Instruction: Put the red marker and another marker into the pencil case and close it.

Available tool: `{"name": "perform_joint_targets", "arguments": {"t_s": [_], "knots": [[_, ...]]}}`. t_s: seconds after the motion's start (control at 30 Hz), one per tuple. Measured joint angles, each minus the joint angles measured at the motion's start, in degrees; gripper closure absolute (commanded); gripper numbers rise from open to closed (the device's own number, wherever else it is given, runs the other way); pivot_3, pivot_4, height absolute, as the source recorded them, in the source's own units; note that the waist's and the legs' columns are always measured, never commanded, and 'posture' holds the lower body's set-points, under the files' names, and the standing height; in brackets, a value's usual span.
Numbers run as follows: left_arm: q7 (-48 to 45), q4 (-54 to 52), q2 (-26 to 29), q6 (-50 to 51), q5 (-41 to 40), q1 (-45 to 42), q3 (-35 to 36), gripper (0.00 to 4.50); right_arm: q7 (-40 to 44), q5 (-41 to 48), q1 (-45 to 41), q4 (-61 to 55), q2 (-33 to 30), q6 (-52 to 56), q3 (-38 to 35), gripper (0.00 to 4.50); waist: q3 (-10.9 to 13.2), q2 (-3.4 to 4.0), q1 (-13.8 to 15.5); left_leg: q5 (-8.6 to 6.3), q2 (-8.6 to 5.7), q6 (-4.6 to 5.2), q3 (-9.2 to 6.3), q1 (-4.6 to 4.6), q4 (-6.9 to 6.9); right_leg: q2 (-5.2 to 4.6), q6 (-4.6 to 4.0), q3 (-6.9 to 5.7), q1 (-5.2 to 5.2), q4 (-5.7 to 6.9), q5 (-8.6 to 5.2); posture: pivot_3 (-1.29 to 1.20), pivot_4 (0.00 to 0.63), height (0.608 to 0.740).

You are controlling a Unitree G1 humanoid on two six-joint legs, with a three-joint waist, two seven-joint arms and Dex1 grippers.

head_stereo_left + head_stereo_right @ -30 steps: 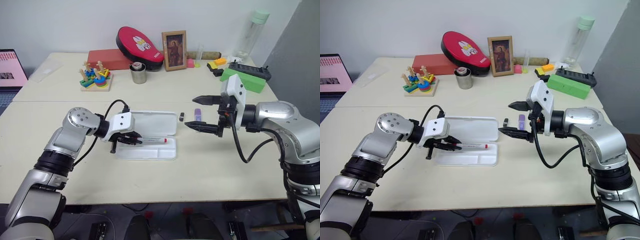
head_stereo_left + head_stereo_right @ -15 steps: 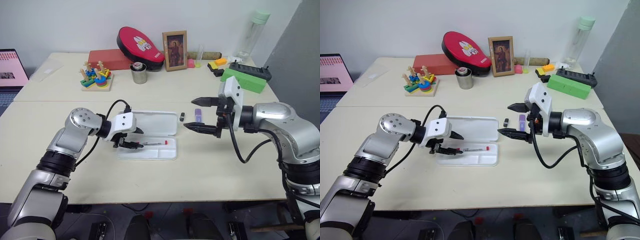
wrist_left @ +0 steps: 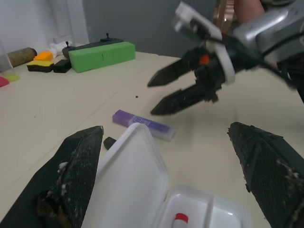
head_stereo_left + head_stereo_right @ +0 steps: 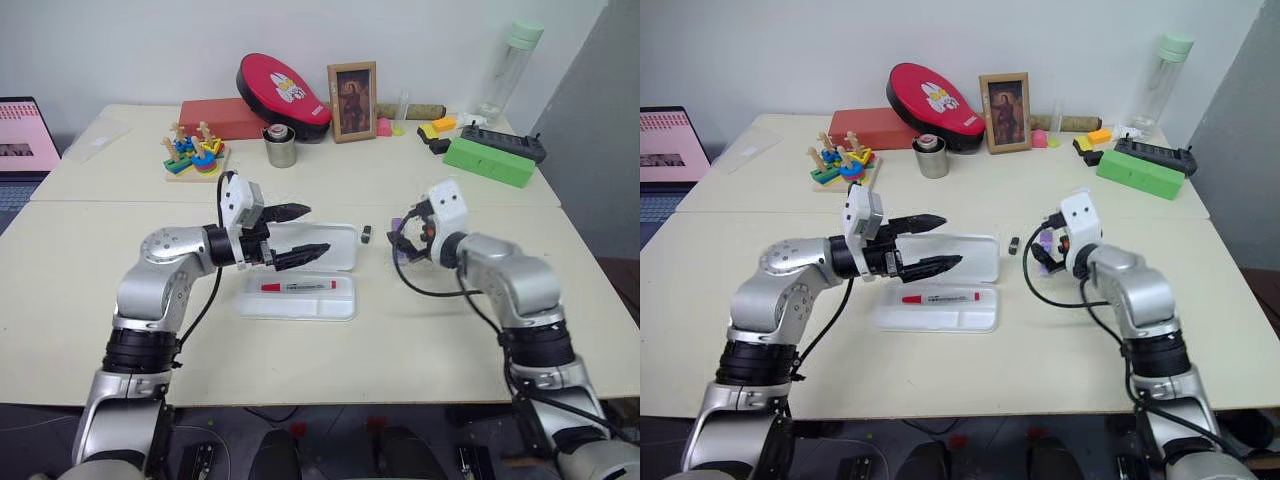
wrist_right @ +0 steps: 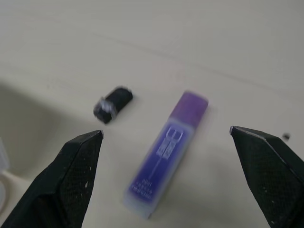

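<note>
Released a moment ago, the slim white-barrelled red marker (image 4: 298, 287) now lies in the tray of the flat white plastic pencil case (image 4: 320, 305), while the left gripper (image 4: 306, 232) has lifted clear above the case's open lid, jaws spread wide and empty. The right gripper (image 3: 160, 98) has dropped toward the short lavender-purple highlighter (image 5: 164, 152) on the table beside a tiny black object (image 5: 113, 104), its fingers wide apart and holding nothing.

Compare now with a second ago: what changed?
The left gripper let go of the red marker, now lying in the pencil case, and rose open. The right gripper dropped toward the purple highlighter, open. Highlighter and case stayed put.
</note>
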Motion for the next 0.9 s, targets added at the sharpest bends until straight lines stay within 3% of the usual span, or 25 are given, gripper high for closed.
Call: {"name": "perform_joint_targets", "arguments": {"t_s": [0.3, 0.8, 0.9], "knots": [[5.5, -1.8, -3.4, -1.5, -0.1, 0.1, -0.3, 0.01, -7.4, -3.6, 0.8, 4.6, 6.0, -1.0, -0.1, 0.0, 0.0, -0.01, 0.0, 0.01, 0.0, 0.0, 0.0, 0.06, 0.01, 0.0, 0.03, 0.0, 0.05, 0.01, 0.02, 0.0, 0.15, 0.74], [6.8, -1.8, -3.4, -3.7, 0.6, 0.0, -1.2, 0.0, -6.9, -4.8, 0.2, 10.1, 7.0, -5.8, -0.4, 3.34, -0.1, -0.03, 0.0, 0.01, -0.01, 0.0, 0.0, 0.07, 0.01, 0.0, 0.05, 0.0, 0.09, 0.0, 0.03, 0.0, 0.15, 0.74], [6.9, -1.8, -3.4, -3.9, 0.6, 0.0, -1.2, 0.0, -6.6, -4.9, 0.0, 10.7, 6.8, -6.4, -0.4, 3.42, -0.1, -0.03, 0.0, 0.01, -0.01, 0.0, 0.0, 0.07, 0.01, 0.0, 0.05, 0.0, 0.09, -0.01, 0.03, 0.0, 0.15, 0.74]]}}
